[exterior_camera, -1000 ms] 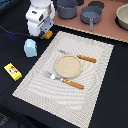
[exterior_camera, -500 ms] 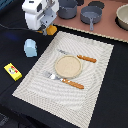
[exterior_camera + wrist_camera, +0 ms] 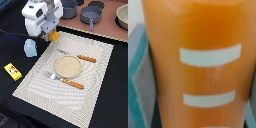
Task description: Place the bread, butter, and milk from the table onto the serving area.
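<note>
My gripper (image 3: 51,33) is shut on the bread (image 3: 53,36), a golden-orange loaf. It holds the loaf above the far left corner of the serving area (image 3: 95,95), the beige striped placemat. In the wrist view the bread (image 3: 198,60) fills the picture, showing its pale scored lines. The milk (image 3: 30,47), a pale-blue carton, stands on the black table (image 3: 117,95) just left of the placemat, below the gripper. The butter (image 3: 13,71), a flat yellow box, lies on the table further toward the exterior view's left.
A round tan plate (image 3: 68,66) sits mid-placemat with an orange-handled fork (image 3: 52,76) and an orange-handled knife (image 3: 74,84) (image 3: 86,58) around it. A pinkish-brown board (image 3: 107,27) at the back holds dark pots (image 3: 91,15) and a bowl (image 3: 122,16).
The gripper with the bread has shifted a little toward the exterior view's right, over the placemat's corner. The milk and butter have not moved.
</note>
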Available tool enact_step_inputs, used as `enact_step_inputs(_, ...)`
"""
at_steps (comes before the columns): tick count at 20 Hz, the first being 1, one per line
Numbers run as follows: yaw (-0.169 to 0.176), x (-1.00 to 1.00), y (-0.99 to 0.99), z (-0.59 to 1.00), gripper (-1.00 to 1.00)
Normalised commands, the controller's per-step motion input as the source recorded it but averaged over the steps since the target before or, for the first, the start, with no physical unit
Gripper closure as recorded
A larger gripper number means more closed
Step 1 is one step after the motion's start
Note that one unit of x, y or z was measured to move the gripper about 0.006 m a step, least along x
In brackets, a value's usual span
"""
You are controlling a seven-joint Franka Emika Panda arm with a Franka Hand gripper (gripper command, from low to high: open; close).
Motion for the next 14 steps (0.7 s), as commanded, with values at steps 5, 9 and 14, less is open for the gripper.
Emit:
enact_step_inputs(5, -0.074, 0.92, -0.31, 0.52, 1.0)
enact_step_inputs(9, -0.076, 0.94, -0.29, 0.49, 1.0)
enact_step_inputs(14, -0.062, 0.98, -0.29, 0.4, 1.0)
